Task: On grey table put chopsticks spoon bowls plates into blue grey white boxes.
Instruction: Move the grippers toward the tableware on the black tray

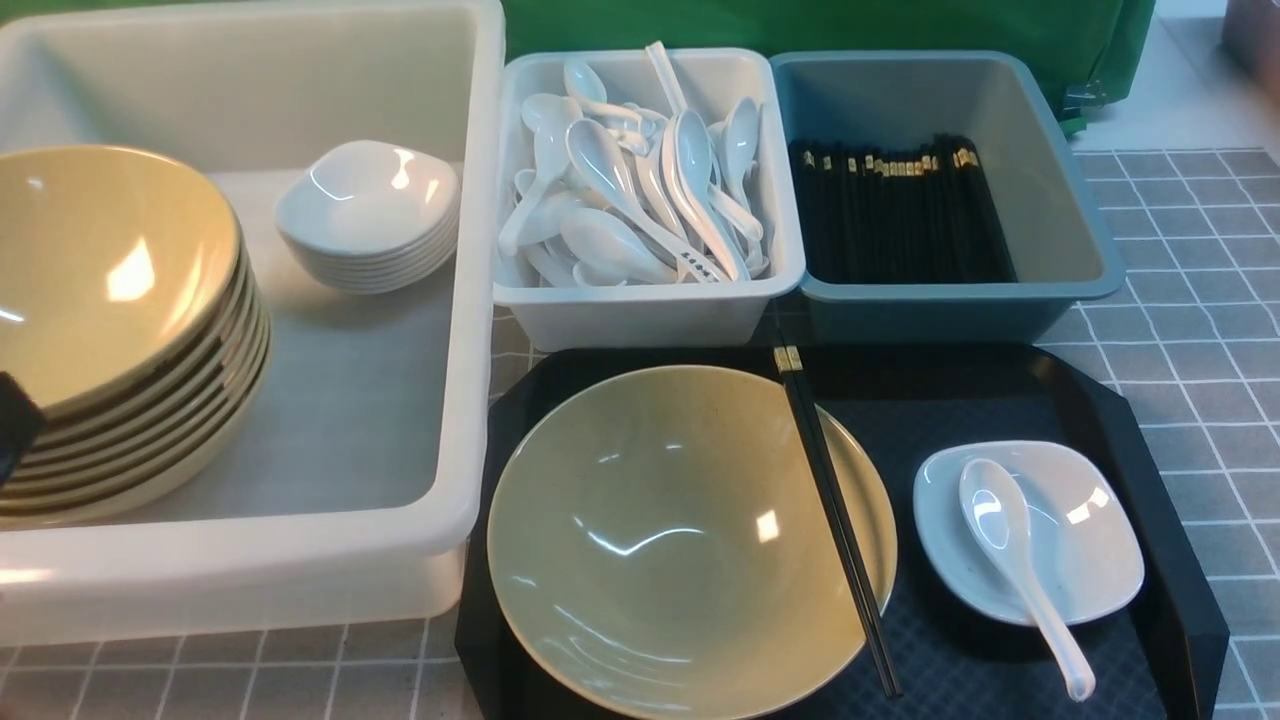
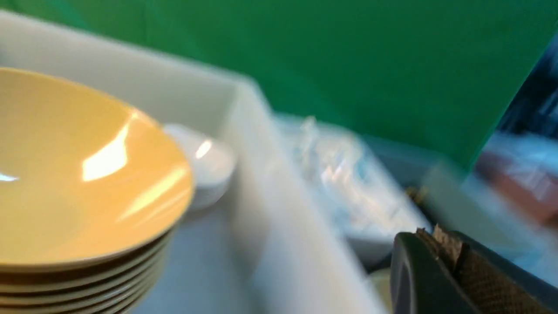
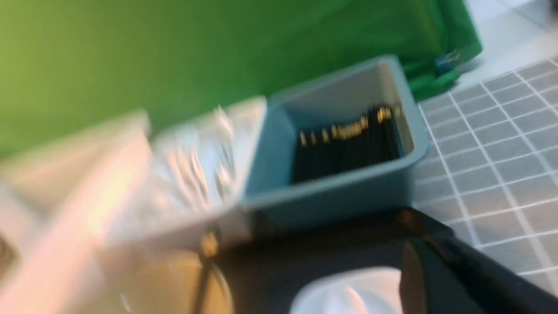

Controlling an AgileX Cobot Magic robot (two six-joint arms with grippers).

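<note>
On the black tray a yellow-green bowl (image 1: 660, 540) sits with a pair of black chopsticks (image 1: 835, 510) lying across its right side. Beside it a white spoon (image 1: 1010, 545) rests in a small white plate (image 1: 1080, 560). The large white box (image 1: 470, 300) holds a stack of bowls (image 1: 110, 310) and a stack of plates (image 1: 368, 212). The grey-white box (image 1: 640, 310) is full of spoons; the blue box (image 1: 1060, 270) holds chopsticks. My left gripper (image 2: 429, 237) is shut and empty by the big box's wall (image 2: 279, 209). My right gripper (image 3: 418, 244) is shut and empty, out of the front view.
The black tray (image 1: 1150, 460) lies on the grey table (image 1: 1190, 330) in front of the two small boxes. A green backdrop (image 1: 820, 25) rises behind the boxes. Both wrist views are blurred. A dark bit of my left arm (image 1: 12, 420) shows at the left edge.
</note>
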